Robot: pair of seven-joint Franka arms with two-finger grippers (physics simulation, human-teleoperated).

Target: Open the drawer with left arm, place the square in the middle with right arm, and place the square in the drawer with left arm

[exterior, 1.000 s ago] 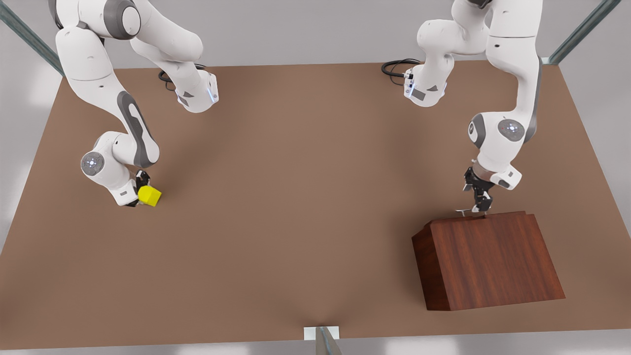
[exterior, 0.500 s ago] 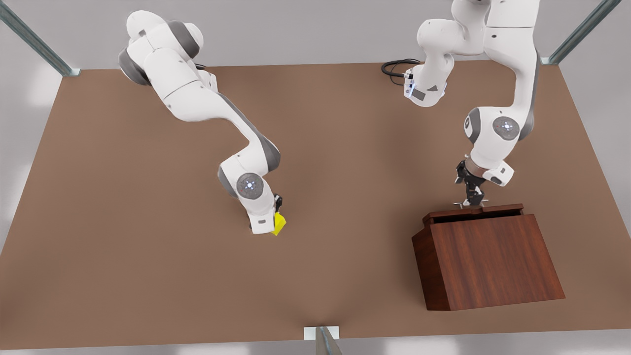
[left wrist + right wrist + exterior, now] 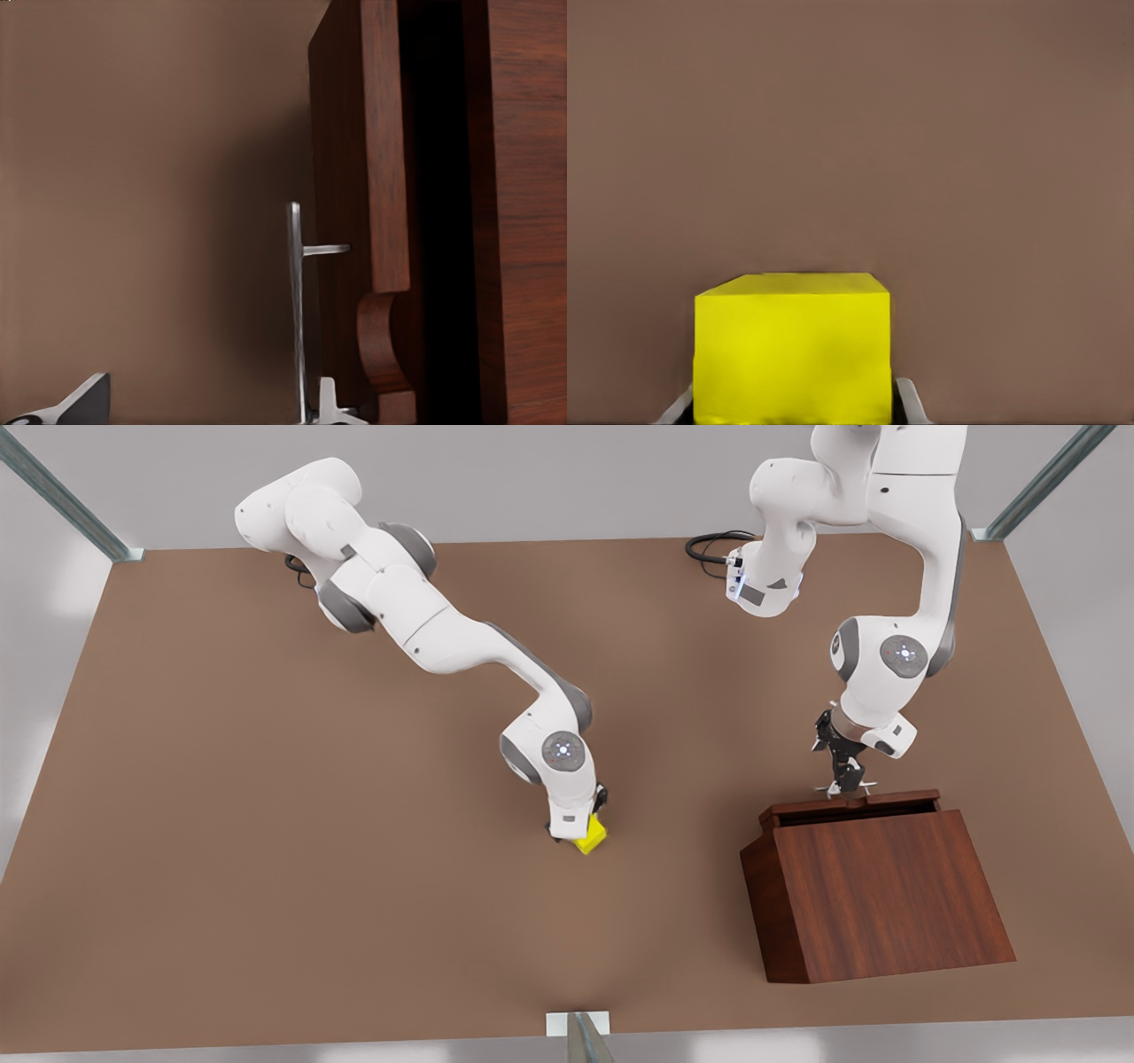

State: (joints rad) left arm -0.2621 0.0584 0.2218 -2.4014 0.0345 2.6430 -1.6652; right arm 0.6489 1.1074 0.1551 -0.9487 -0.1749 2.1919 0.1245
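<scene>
While the right gripper (image 3: 580,834) hangs low over the counter (image 3: 266,850) with its fingers clamped on the square (image 3: 591,836), the yellow cube sits right at the middle (image 3: 567,886) of the bare brown top, and from the right wrist view the square (image 3: 792,347) fills the space between the two fingertips. Whether it already touches the surface, I cannot tell; it looks a hair above or just down.

Over on the front view's right, the left gripper (image 3: 840,779) is at the silver handle (image 3: 843,788) of the drawer (image 3: 850,804), and the left wrist view shows the handle (image 3: 295,301) running between the fingers, one fingertip (image 3: 330,407) just beside the bar. Whether those fingers are pinching the bar or standing off it is not clear. The drawer is pulled out only a little from the wooden box (image 3: 877,895), a dark slot showing behind its front.

My read: the placing step is in hand. Next calls for setting the cube flat, letting go cleanly and lifting straight up, with the drawer drawn out further.

Matte brown counter, grey walls, metal frame posts (image 3: 62,500) at the corners.
</scene>
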